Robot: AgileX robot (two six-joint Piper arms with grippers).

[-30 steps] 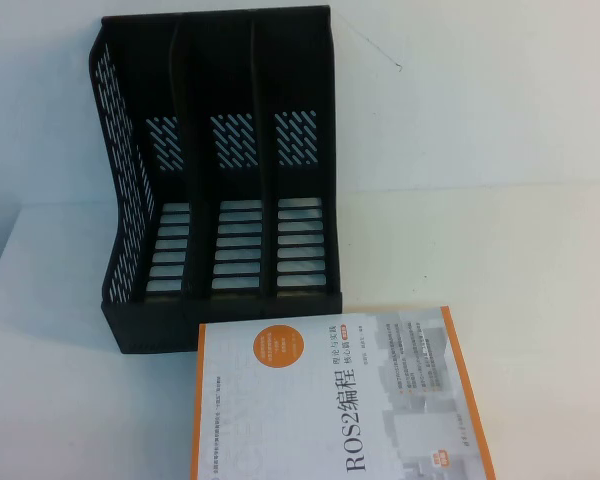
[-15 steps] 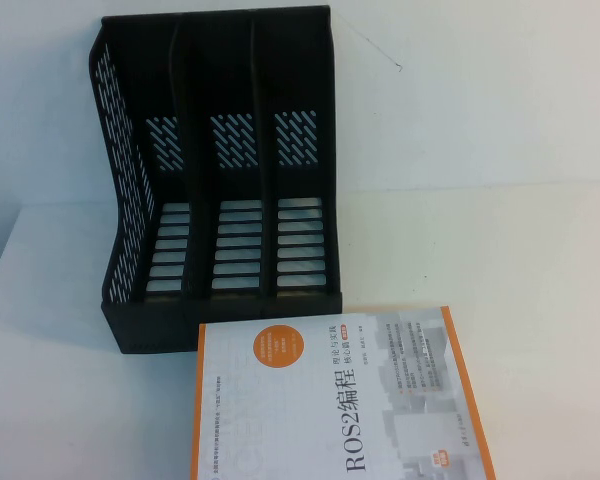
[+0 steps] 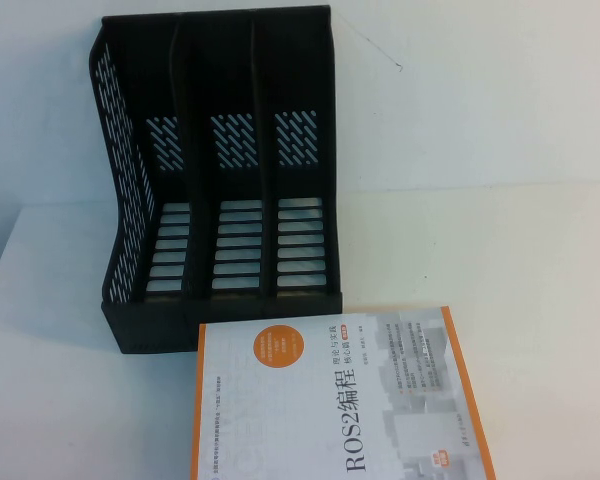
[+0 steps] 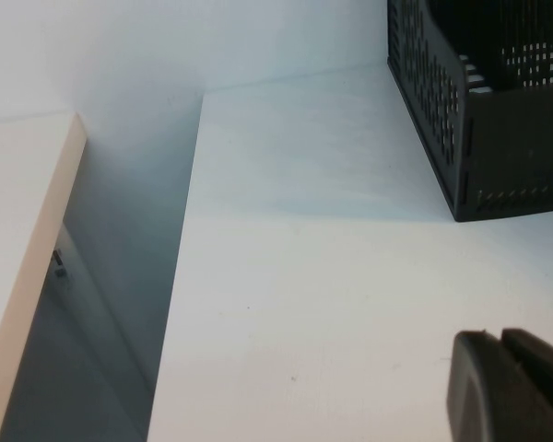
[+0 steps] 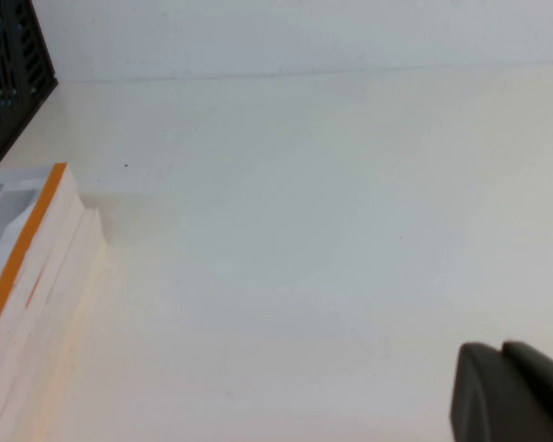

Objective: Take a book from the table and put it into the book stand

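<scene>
Book lies flat, cover up, just in front of the empty black book stand, nothing gripping it. Left gripper and right gripper hang low over bare table, both w/ fingers pressed together, holding nothing; looks parked pre-grasp

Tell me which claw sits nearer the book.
Right. The right claw hovers over bare table beside the book; the left claw is off beside the book stand.

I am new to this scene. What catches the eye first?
The black book stand with three slots stands at the table's far left. In front of it lies the orange-edged book, flat. The left hand and right hand hang over bare table, holding nothing.
</scene>
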